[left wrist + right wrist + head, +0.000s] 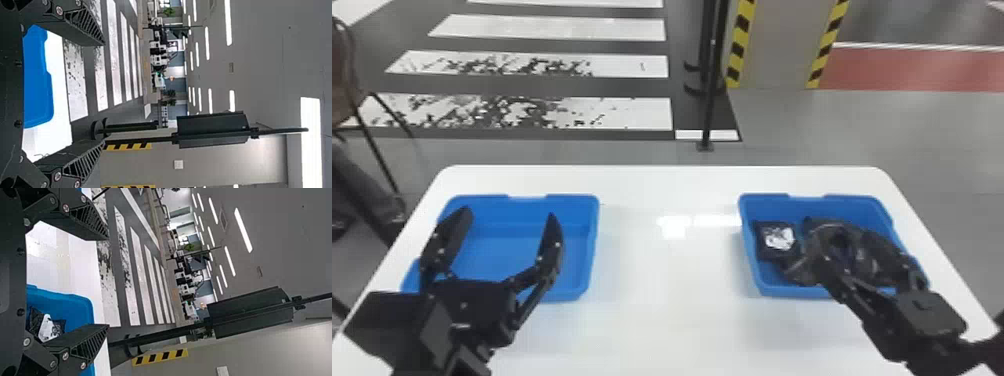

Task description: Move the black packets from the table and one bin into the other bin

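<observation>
Left gripper (509,214) hung over left bin (577,250), right gripper (842,232) over black packets (777,240) in right bin (857,206), both with fingers spread apart.

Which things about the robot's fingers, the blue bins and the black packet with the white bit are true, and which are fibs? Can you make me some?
1. The left bin and right bin are both blue. True.
2. The black packet with a white patch is in the left bin. False: that packet is in the right bin.
3. The left fingers are spread apart. True.
4. The right fingers are pressed together. False: these fingers are apart.
5. The table is white. True.
</observation>
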Robot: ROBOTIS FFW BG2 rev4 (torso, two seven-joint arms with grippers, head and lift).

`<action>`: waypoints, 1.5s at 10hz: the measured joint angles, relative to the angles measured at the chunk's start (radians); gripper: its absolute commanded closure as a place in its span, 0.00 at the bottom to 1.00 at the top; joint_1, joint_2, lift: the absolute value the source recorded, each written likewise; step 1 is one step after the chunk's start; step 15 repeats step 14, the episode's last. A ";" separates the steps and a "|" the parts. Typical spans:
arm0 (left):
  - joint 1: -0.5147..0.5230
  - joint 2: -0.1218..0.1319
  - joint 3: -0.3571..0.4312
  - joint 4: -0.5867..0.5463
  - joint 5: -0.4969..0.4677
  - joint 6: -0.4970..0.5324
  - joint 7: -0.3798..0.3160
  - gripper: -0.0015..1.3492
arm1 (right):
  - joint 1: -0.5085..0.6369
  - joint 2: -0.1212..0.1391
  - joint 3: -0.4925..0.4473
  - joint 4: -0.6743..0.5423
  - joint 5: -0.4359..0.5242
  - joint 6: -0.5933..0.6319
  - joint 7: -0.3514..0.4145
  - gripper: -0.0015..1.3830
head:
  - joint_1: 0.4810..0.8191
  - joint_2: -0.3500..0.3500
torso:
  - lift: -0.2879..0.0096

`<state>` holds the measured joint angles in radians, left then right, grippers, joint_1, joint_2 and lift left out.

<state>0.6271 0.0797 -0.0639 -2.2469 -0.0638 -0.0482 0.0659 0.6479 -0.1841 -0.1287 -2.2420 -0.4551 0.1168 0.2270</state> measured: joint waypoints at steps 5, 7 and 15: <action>0.001 -0.003 0.009 0.002 0.004 -0.004 0.000 0.11 | 0.006 0.000 0.001 -0.007 -0.002 -0.004 -0.017 0.18 | 0.63 0.45 | 0.60; 0.001 -0.003 0.010 0.003 0.015 0.000 0.000 0.11 | 0.010 0.000 0.001 -0.013 -0.002 -0.004 -0.022 0.18 | 0.63 0.45 | 0.60; 0.001 -0.005 0.016 0.014 0.041 -0.007 -0.005 0.11 | 0.012 0.000 0.001 -0.012 -0.008 -0.004 -0.025 0.18 | 0.63 0.46 | 0.60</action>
